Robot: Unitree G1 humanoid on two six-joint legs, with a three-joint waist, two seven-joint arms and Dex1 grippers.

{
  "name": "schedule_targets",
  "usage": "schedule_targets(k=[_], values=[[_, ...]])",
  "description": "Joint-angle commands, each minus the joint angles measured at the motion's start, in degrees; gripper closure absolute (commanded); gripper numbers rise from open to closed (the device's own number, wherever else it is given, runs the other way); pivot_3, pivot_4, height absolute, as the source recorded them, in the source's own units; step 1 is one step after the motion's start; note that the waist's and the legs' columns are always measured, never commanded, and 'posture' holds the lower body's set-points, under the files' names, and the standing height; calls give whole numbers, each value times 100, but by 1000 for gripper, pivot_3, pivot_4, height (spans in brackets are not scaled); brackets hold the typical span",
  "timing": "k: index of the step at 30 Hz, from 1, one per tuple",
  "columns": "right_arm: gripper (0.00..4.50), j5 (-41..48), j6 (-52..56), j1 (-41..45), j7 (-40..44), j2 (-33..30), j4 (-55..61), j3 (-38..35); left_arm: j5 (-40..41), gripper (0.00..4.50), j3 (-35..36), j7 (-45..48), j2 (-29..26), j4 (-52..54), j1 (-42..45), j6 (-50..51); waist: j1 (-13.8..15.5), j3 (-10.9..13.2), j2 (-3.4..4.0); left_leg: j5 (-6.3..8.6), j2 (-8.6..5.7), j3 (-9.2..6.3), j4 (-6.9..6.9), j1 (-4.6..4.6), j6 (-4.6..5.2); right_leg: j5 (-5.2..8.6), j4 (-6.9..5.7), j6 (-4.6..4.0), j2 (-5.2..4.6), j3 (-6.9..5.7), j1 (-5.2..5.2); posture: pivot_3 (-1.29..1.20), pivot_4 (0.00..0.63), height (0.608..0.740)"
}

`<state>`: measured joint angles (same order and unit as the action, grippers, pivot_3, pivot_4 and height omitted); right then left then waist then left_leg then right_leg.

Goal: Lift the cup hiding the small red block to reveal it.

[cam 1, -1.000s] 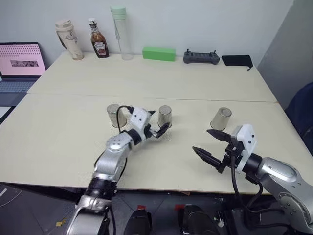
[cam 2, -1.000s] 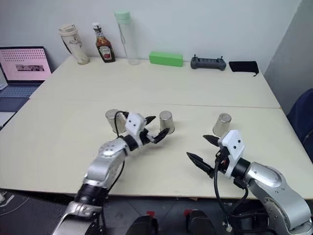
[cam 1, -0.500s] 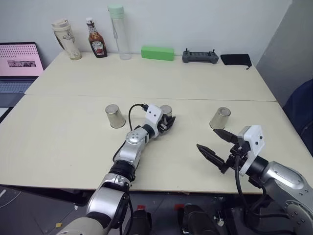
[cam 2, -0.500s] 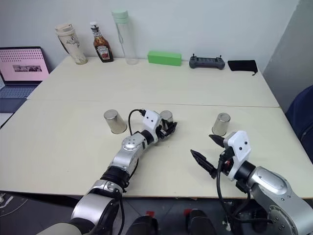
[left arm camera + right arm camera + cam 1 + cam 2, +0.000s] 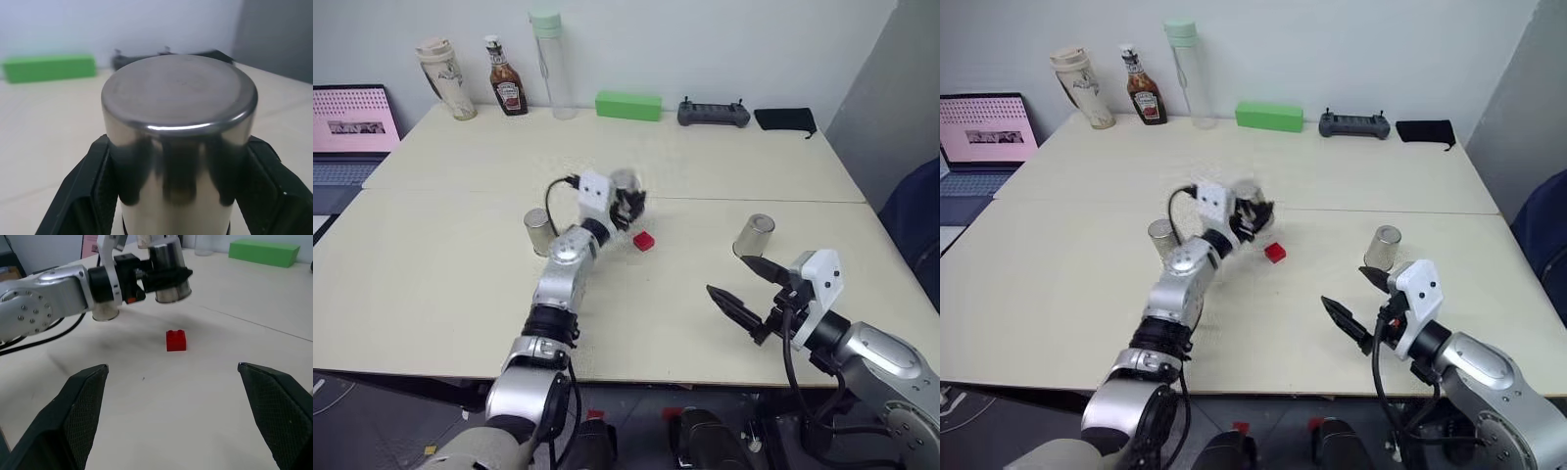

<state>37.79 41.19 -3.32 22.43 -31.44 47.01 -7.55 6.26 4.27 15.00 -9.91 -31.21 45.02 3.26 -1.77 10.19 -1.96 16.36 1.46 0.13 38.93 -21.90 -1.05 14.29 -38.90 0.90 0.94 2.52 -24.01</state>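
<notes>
Cup (image 5: 178, 142) clamped in left gripper (image 5: 625, 204) jaws, held clear above mid-tabletop (image 5: 460, 284) so small red block (image 5: 644, 241) is exposed beneath. Right gripper (image 5: 751, 294) jaws apart, idle near front edge.

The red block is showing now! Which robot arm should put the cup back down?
Left. Its end effector already grips the lifted cup above the table, near the red block. The right end effector hangs open, empty.

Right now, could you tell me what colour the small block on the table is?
The small block is bright red, clearest in the right wrist view.
</notes>
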Motion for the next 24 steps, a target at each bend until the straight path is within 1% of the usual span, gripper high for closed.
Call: schedule_targets(k=[1, 2, 6, 8, 13, 16, 18, 21, 24], values=[[0, 41, -82, 124, -1, 34, 55, 63, -333, 1688, -36, -540, -32, -398, 30, 163, 5, 0, 0, 0, 0, -1, -1, 0, 0, 0, 0, 0, 0, -1, 0, 0, 150, 740], [0, 34, -86, 127, 6, 35, 45, 68, -354, 1688, -32, -642, 10, -501, 13, 234, 12, 0, 0, 0, -1, 0, -1, 0, 0, 0, 1, 0, 0, -1, 0, 0, 150, 740], [0, 27, -83, 141, 4, 23, 30, 62, -330, 1688, -112, -459, 143, -853, -70, 403, 41, 1, -1, 0, -10, -2, -1, -11, 0, 0, 7, 0, -10, -6, -2, 0, 150, 740], [0, 26, -75, 148, -5, 22, 31, 63, -287, 986, -89, -387, 162, -965, -114, 407, 67, -1, -4, 0, -11, -4, -1, -15, -1, 0, 9, 1, -14, -7, -2, 0, 150, 740], [0, 53, -52, 148, -24, 19, 47, 40, -306, 33, -74, -345, 122, -933, -144, 374, 45, 0, -4, 0, -8, -3, 0, -7, -1, 0, 5, 1, -10, -6, 0, 0, 150, 740], [0, 58, -47, 151, -28, 19, 51, 43, -345, 33, -101, -341, 61, -679, -134, 433, 36, -1, -4, 0, -5, -3, -1, -8, -1, 0, 5, 1, -7, -6, -1, 0, 150, 740], [0, 60, -48, 161, -28, 20, 47, 45, -330, 33, -97, -370, 37, -316, -157, 647, 33, 0, -5, 0, -5, -4, -1, -11, -1, 0, 5, 1, -7, -6, -3, 0, 150, 740], [0, 52, -59, 176, -24, 28, 35, 62, -299, 33, -49, -483, -32, 686, -405, 1275, 25, 0, -5, 0, -5, -2, -1, -12, -1, 0, 6, 1, -8, -3, -4, 0, 150, 740], [0, 59, -70, 162, -9, 36, 26, 63, -304, 33, -36, -566, -165, 1899, -793, 2161, -1, 0, -4, 1, -3, -1, -2, -11, -2, 0, 6, 1, -9, -1, -4, 0, 150, 740]])
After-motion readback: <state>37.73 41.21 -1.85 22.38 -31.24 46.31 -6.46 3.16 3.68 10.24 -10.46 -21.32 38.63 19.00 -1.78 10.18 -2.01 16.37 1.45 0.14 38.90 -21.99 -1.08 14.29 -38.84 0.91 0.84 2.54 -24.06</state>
